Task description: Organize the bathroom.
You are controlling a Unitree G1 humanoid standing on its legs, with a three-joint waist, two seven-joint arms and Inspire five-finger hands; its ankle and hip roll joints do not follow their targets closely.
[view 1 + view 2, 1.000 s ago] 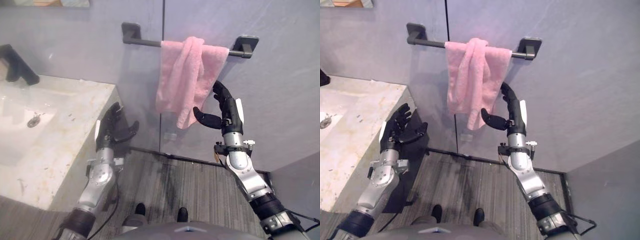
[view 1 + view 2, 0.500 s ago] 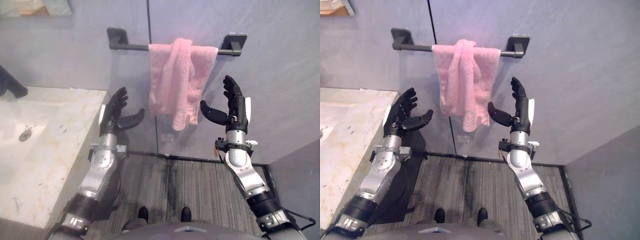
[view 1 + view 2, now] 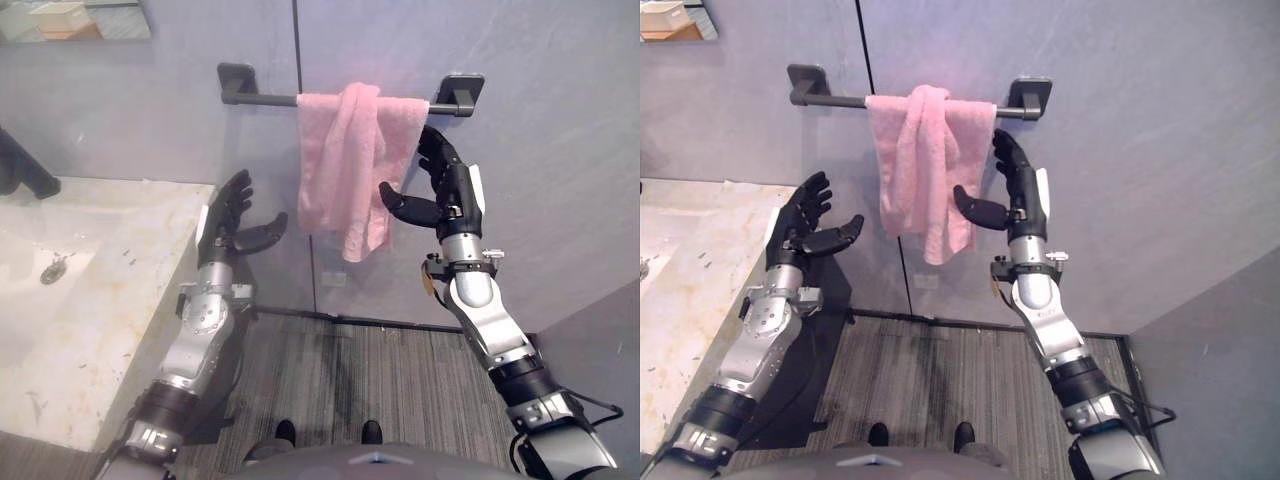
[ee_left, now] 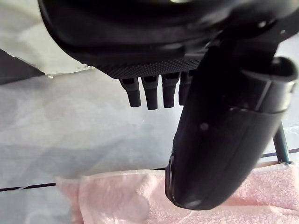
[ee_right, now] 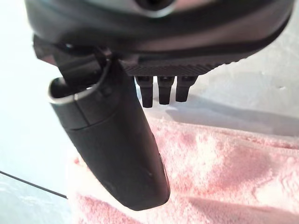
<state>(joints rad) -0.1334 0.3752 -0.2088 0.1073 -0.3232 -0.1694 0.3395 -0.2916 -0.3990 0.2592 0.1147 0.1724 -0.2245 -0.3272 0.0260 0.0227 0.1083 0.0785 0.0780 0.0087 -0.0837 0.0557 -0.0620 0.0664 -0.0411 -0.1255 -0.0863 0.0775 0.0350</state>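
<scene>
A pink towel [image 3: 348, 165] hangs bunched over a dark towel bar [image 3: 270, 99] on the grey wall. My right hand [image 3: 448, 195] is raised at the towel's right edge, open, fingers up toward the bar's right mount and thumb [image 3: 400, 208] reaching in front of the cloth. The right wrist view shows the towel [image 5: 224, 168] close past the straight fingers [image 5: 161, 89]. My left hand [image 3: 228, 222] is open, held up left of the towel and apart from it. The left wrist view has the towel [image 4: 117, 200] beyond its thumb [image 4: 219, 140].
A pale stone counter [image 3: 120, 290] with a sink basin [image 3: 30, 270] and drain stands at the left, close to my left arm. A dark faucet [image 3: 20, 170] is at the far left. Grey plank floor [image 3: 400, 370] lies below the wall.
My right hand has risen and moved left, up against the towel's right edge. My left hand has also risen and shifted.
</scene>
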